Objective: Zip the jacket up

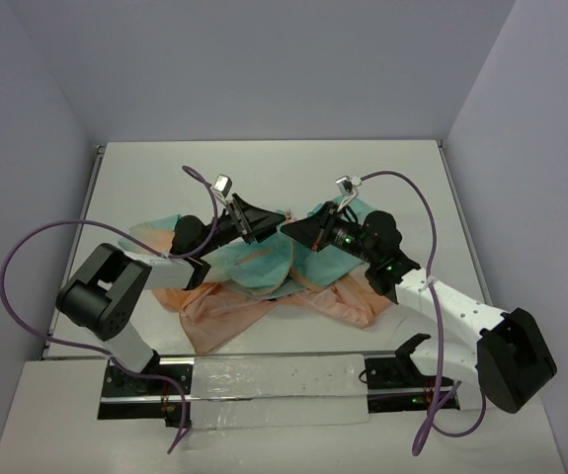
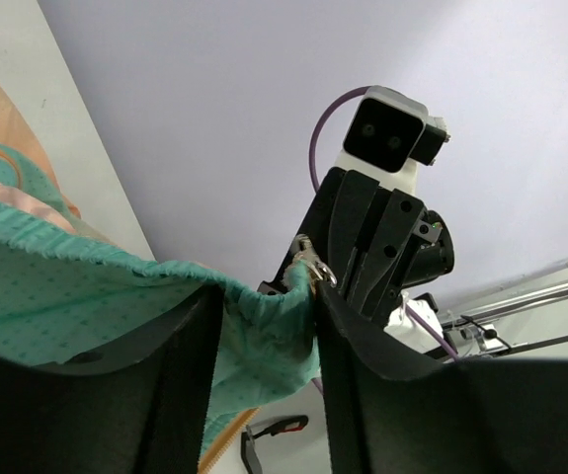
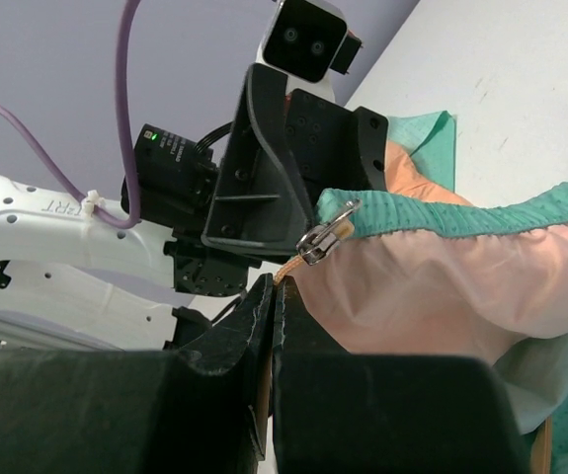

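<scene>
Lettering ending "RT" on white left arm link (image 3: 54,207); nothing else legible.

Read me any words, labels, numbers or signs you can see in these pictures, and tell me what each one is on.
"RT": on the left arm's white link; any further letters there are not readable.
The jacket and its zipper pull show no readable text.

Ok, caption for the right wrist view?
Right pincer shut on the jacket edge below its zipper pull, left pincer behind.
</scene>
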`<action>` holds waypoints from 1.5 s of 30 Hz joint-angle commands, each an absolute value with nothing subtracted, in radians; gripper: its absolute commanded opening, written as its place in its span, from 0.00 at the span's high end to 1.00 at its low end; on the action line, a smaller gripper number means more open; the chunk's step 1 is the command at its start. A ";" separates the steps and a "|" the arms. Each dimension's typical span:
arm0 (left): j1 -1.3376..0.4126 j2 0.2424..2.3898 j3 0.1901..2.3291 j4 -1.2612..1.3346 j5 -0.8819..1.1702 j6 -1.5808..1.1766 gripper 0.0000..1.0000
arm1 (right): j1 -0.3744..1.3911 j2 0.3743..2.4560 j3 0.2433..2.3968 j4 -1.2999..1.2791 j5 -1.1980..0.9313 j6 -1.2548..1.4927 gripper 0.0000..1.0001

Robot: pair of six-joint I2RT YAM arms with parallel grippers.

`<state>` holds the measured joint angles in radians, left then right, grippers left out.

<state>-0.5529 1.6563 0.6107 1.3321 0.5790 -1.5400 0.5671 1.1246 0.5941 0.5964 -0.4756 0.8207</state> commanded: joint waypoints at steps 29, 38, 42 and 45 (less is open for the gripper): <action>-0.434 1.551 0.569 1.412 0.698 -1.424 1.00 | 0.403 0.841 0.728 -0.487 0.242 0.657 0.54; -0.434 1.455 0.642 1.136 0.703 -1.282 1.00 | 0.285 0.839 0.531 -0.311 -0.058 0.686 0.47; -0.434 1.380 0.661 0.976 0.669 -1.206 1.00 | 0.436 0.850 0.567 -0.310 -0.054 0.583 0.43; -0.426 1.311 0.681 0.792 0.587 -1.126 1.00 | 0.561 0.919 0.673 -0.379 0.024 0.506 0.36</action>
